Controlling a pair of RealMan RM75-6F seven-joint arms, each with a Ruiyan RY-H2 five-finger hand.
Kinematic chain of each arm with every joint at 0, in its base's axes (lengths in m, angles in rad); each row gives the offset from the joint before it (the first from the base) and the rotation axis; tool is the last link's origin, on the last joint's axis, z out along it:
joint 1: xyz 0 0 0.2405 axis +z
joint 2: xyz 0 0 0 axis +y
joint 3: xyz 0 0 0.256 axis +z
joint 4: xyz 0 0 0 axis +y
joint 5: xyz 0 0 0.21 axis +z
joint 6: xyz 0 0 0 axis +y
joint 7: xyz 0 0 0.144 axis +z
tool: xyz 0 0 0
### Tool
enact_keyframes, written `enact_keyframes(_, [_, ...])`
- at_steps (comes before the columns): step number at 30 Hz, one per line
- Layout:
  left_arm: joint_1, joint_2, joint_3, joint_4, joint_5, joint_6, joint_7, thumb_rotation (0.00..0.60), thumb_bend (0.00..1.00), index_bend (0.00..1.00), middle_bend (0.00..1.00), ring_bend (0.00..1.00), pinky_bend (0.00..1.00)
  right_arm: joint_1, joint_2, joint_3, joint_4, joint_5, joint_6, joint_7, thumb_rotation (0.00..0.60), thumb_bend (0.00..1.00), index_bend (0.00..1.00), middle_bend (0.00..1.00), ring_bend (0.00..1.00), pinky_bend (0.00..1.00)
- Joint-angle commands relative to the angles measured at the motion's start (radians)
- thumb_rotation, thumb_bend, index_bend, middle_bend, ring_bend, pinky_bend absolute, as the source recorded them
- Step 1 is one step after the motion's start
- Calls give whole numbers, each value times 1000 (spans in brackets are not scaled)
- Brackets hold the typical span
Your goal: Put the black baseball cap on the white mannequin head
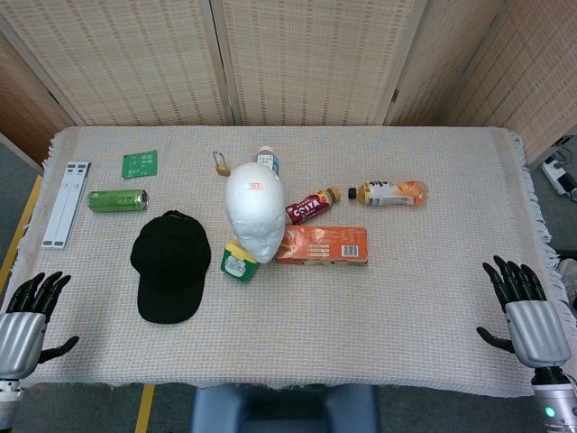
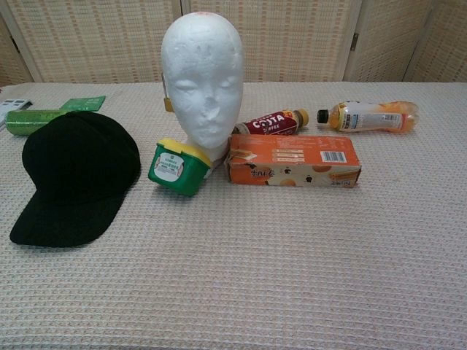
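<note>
The black baseball cap (image 1: 170, 264) (image 2: 76, 175) lies flat on the cloth, brim toward the front edge, just left of the white mannequin head (image 1: 254, 213) (image 2: 202, 79), which stands upright and bare. My left hand (image 1: 25, 322) hovers at the table's front left corner, fingers spread, holding nothing. My right hand (image 1: 525, 313) is at the front right corner, likewise spread and empty. Both hands are far from the cap and appear only in the head view.
A green tub with a yellow lid (image 2: 177, 166) and an orange box (image 2: 293, 160) sit against the head's base. Behind lie a Costa bottle (image 1: 311, 207), an orange drink bottle (image 1: 389, 193), a green can (image 1: 117, 200), a green packet (image 1: 140, 163), a padlock (image 1: 221, 164) and a white strip (image 1: 67, 204).
</note>
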Motion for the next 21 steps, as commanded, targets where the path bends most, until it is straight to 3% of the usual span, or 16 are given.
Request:
enact_keyframes(1, [-5, -6, 5, 7, 17, -2, -14, 600, 127, 130, 125, 17, 146, 5, 15, -8, -10, 3, -23, -4, 600, 45, 0, 0, 0, 0])
enact_keyframes(4, [-11, -29, 16, 30, 53, 3, -44, 600, 126, 130, 133, 23, 166, 5, 22, -9, -16, 4, -26, -5, 600, 45, 0, 0, 0, 0])
enact_keyframes(7, [-13, -99, 35, 110, 134, 46, -97, 600, 126, 143, 225, 95, 276, 2, 28, -6, -20, 7, -18, 6, 600, 44, 0, 0, 0, 0])
enact_keyframes(10, [-19, -194, 62, 258, 231, 104, -181, 600, 125, 240, 490, 317, 521, 2, 33, -5, -20, 6, -18, 11, 600, 44, 0, 0, 0, 0])
enact_keyframes(14, [-23, -361, 111, 521, 308, 159, -353, 600, 126, 354, 800, 690, 936, 6, 42, -10, -29, 6, -33, 12, 600, 45, 0, 0, 0, 0])
enact_keyframes(17, [-31, -472, 137, 712, 359, 197, -403, 600, 134, 444, 973, 883, 1000, 8, 45, -18, -32, -2, -43, 13, 600, 45, 0, 0, 0, 0])
enact_keyframes(21, [-36, -601, 138, 885, 368, 243, -463, 600, 148, 512, 1000, 988, 1000, 13, 61, -27, -40, -9, -58, 33, 600, 45, 0, 0, 0, 0])
